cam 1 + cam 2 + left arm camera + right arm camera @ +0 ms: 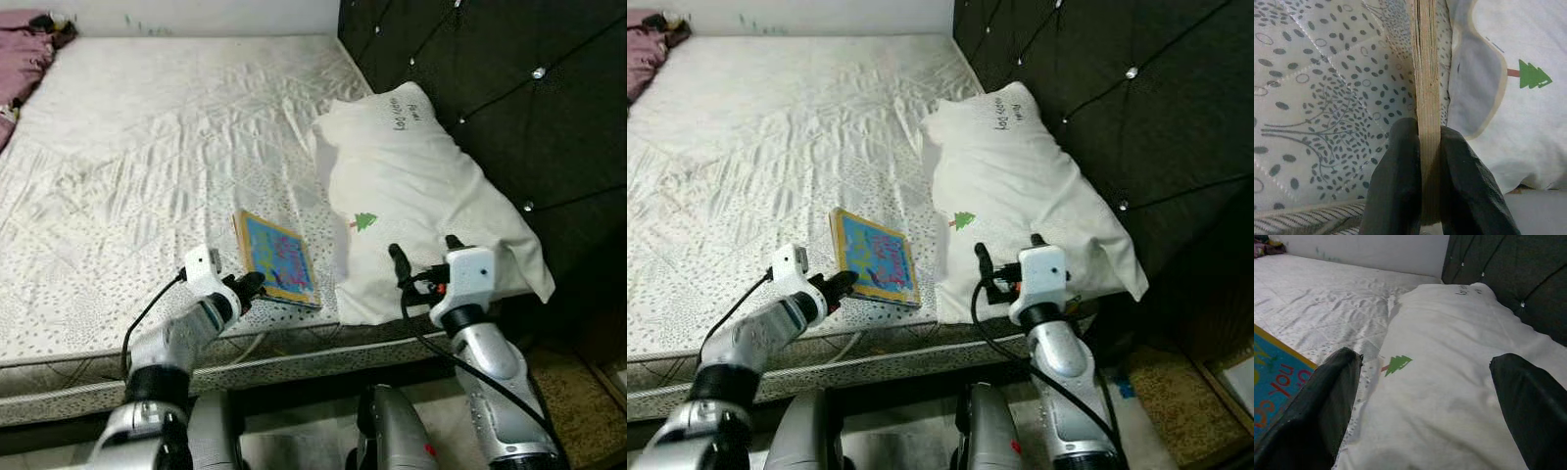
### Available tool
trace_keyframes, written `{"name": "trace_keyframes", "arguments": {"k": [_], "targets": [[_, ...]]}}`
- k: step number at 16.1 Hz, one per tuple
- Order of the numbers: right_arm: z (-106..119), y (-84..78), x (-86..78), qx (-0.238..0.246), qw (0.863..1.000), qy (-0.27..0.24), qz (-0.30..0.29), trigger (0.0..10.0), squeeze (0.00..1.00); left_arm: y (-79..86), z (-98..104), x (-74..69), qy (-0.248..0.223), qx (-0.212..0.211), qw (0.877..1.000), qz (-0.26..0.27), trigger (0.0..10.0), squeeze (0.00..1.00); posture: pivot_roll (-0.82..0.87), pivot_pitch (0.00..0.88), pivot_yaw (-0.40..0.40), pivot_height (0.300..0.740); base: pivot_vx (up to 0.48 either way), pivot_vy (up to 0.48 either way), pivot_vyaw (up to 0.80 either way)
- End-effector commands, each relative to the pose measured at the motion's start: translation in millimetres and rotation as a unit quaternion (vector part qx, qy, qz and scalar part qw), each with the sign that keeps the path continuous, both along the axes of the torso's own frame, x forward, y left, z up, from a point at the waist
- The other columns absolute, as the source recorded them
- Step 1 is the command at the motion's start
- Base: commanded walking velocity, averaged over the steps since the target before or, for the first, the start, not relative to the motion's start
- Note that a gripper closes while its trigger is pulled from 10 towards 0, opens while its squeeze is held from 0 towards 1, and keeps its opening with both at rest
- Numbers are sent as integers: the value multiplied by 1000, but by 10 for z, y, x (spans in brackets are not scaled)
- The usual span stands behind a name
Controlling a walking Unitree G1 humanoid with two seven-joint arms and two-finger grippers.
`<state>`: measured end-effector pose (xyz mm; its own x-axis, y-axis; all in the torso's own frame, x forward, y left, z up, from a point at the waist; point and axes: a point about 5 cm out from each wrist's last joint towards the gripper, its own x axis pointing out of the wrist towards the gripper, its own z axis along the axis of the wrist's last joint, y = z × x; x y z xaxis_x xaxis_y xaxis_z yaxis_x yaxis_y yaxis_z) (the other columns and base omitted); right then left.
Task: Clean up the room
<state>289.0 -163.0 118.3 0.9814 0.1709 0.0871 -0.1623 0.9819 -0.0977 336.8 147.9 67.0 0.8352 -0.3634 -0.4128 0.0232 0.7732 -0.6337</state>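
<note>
Left gripper: its 2 fingers clamp the book edge over the bed. Right gripper: fingers wide apart over the pillow.

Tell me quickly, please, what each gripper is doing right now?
Left gripper: shut on the book edge.
Right gripper: open, empty, over the pillow.

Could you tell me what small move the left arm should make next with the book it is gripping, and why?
Probably a short lift. The left gripper has its fingers shut on the near edge of the blue picture book with a yellow border, which it holds up over the patterned white mattress beside the white pillow. The right gripper is open over that pillow.
</note>
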Motion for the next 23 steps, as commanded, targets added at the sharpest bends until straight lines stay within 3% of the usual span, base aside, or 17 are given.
{"name": "trace_keyframes", "arguments": {"k": [1,7,10,15,16,17,23], "targets": [[56,-26,-27,-4,1000,-5,-1,10000,0,-25,-10,24,1,-13,1000,-14,10000,0,-114,112,-38,584,0,0,0],[95,-30,-29,-15,1000,-5,2,10000,0,-355,75,111,-6,-70,993,-91,10000,0,-135,102,-40,584,0,0,0],[70,-54,-61,-22,1000,0,3,10000,0,-275,4,99,4,-77,995,-70,10000,0,-140,103,-42,584,0,0,0],[63,-65,-73,-27,1000,4,4,10000,0,-123,-112,59,28,-51,997,-51,10000,0,-146,96,-43,584,0,0,0],[68,-67,-68,-28,1000,4,5,10000,0,-96,-126,59,31,-45,998,-43,10000,220,-148,94,-43,584,0,0,0],[69,-72,-68,-29,1000,3,6,10000,0,-71,-140,54,31,-38,998,-40,10000,1000,-152,91,-44,584,0,0,0],[82,-107,-55,-37,999,4,8,10000,0,79,-190,48,39,-7,999,3,10000,1000,-159,89,-59,584,0,0,0]]}}
